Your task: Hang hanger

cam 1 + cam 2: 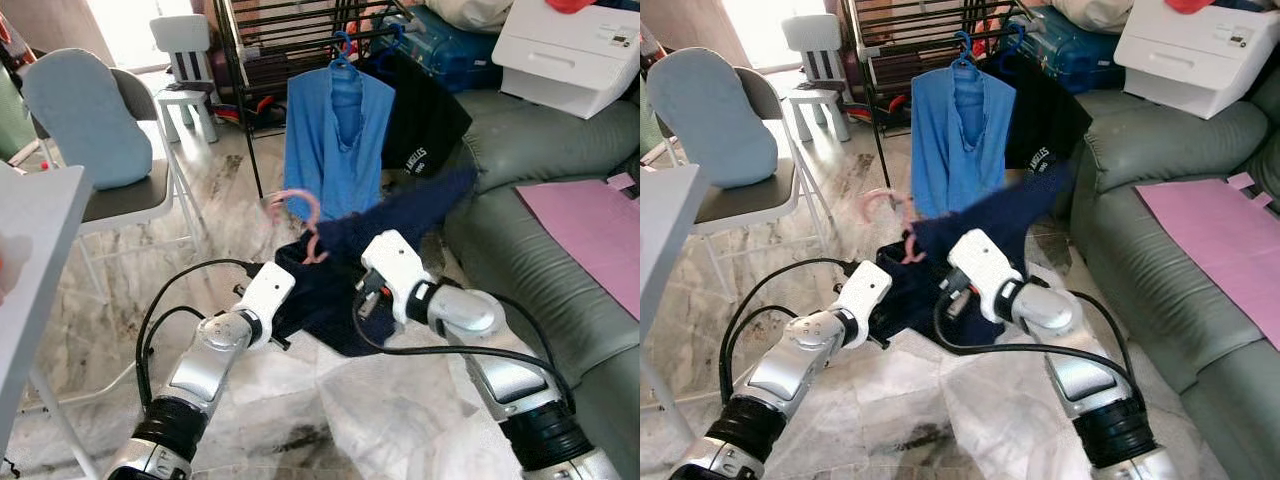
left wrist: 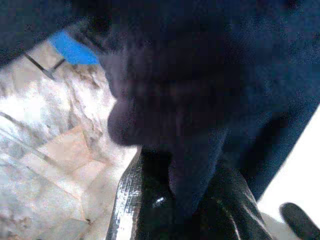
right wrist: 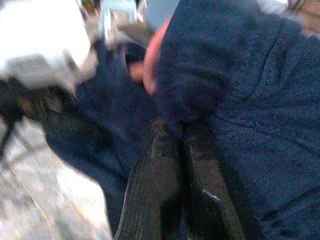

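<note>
Both the left gripper [image 2: 185, 200] and right gripper [image 3: 182, 165] clamp the navy garment [image 1: 340, 290] (on a pink hanger [image 1: 305, 225]).

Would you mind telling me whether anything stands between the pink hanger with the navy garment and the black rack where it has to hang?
Nothing stands on the floor between the pink hanger and the black rack. On the rack, though, a blue shirt and a black garment already hang on the near rail.

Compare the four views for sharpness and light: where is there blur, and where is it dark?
Eye views: mostly sharp, bright glare at the upper left, navy garment smeared. Left wrist view: dark, soft, cloth pressed close. Right wrist view: motion-blurred, pink hanger smeared.
</note>
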Available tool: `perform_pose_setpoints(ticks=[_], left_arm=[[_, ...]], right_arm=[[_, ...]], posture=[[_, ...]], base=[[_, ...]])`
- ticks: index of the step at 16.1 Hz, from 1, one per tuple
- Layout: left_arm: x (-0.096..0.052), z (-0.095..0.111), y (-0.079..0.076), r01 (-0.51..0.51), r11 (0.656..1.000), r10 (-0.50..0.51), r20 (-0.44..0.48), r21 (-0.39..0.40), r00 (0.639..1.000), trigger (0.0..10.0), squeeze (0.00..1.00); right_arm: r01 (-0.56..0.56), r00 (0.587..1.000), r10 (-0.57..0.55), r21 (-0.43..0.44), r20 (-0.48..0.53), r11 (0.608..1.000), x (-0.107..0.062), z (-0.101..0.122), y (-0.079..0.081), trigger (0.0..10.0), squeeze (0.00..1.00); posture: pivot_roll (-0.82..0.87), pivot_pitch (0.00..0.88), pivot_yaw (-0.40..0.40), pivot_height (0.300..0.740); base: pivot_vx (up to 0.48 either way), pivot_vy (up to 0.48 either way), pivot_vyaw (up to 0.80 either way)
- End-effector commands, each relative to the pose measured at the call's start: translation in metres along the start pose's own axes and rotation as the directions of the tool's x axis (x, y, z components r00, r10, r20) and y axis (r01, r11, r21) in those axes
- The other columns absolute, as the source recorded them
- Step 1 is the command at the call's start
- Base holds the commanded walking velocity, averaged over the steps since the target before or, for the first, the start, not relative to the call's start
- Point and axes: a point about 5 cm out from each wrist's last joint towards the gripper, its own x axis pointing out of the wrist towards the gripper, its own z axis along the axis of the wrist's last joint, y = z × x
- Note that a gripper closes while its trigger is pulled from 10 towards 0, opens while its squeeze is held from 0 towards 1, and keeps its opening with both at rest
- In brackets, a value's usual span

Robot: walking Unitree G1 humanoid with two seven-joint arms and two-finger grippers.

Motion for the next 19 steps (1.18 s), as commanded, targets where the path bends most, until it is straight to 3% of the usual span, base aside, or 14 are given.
perform_pose_setpoints(ticks=[1,2,3,6,14,19], left_arm=[[-0.001,0.046,0.005,-0.022,0.997,0.005,0.222,0.075,0.975,0.0,0.0],[-0.002,0.043,0.008,-0.032,0.997,0.016,0.23,0.067,0.973,0.0,0.0],[-0.004,0.039,0.011,-0.048,0.996,0.027,0.238,0.08,0.971,0.0,0.0],[-0.009,0.032,0.016,-0.061,0.992,0.031,0.243,0.114,0.969,0.0,0.0],[-0.013,0.027,0.031,-0.102,0.979,0.047,0.291,0.176,0.955,0.0,0.0],[-0.016,0.024,0.043,-0.145,0.968,0.073,0.321,0.206,0.944,0.0,0.0]], right_arm=[[-0.069,0.994,0.069,0.008,-0.088,0.998,0.006,-0.022,0.022,10.0,0.0],[-0.037,0.994,0.037,-0.003,-0.103,0.999,0.003,-0.027,0.018,10.0,0.0],[-0.012,0.992,0.01,-0.018,-0.126,1.0,0.0,-0.033,0.013,10.0,1.0],[0.037,0.986,-0.054,-0.109,-0.159,0.993,-0.008,-0.043,0.002,10.0,1.0],[0.093,0.99,-0.106,-0.135,-0.091,0.986,-0.016,-0.032,-0.021,10.0,1.0],[0.16,0.982,-0.171,-0.129,-0.076,0.979,-0.036,-0.03,-0.051,10.0,1.0]], posture=[[-0.12,0.024,0.056,0.74],[-0.12,0.023,0.056,0.74],[-0.13,0.022,0.055,0.74],[-0.13,0.018,0.052,0.74],[-0.14,0.017,0.055,0.74],[-0.14,0.022,0.06,0.74]], base=[[0.0,0.0,0.0],[0.0,0.0,0.0],[0.0,0.0,0.0],[0.0,0.0,0.0],[0.0,0.0,0.0],[0.0,0.0,0.0]])
